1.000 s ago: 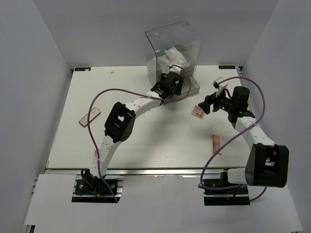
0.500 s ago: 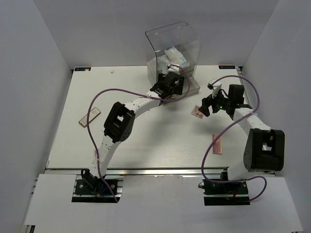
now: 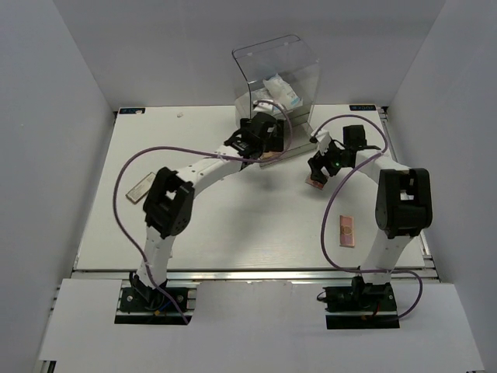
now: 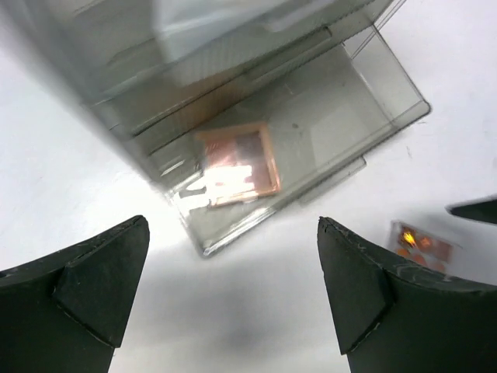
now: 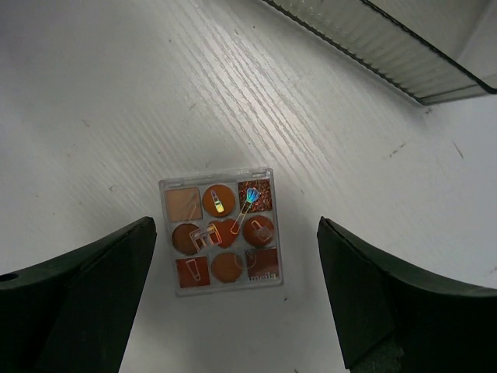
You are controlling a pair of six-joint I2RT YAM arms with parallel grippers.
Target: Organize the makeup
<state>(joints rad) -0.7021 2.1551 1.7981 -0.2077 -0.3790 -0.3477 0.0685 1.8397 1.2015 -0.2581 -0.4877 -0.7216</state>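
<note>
Toward the far edge of the surface (image 3: 233, 225), right of centre, we're hovering the right tool (image 5: 234, 231) over the nine-pan palette (image 5: 221, 231), jaws spread wide either side of it, nothing gripped. That palette is lying flat on the surface, just in front of the pulled-out drawer (image 4: 342, 132) of the clear box (image 3: 276, 74). The left tool (image 4: 233, 229) is hanging wide open and empty over that drawer, where a pink palette (image 4: 237, 163) is already lying.

We're reading this as the pick step for the nine-pan piece. The next move is calling for a straight descent, closing across its flat edges, then carrying it to the drawer.

A third palette (image 3: 347, 231) is waiting near the right edge, a fourth palette (image 3: 141, 187) near the left edge. The white packets (image 3: 281, 89) are sitting inside the box.
</note>
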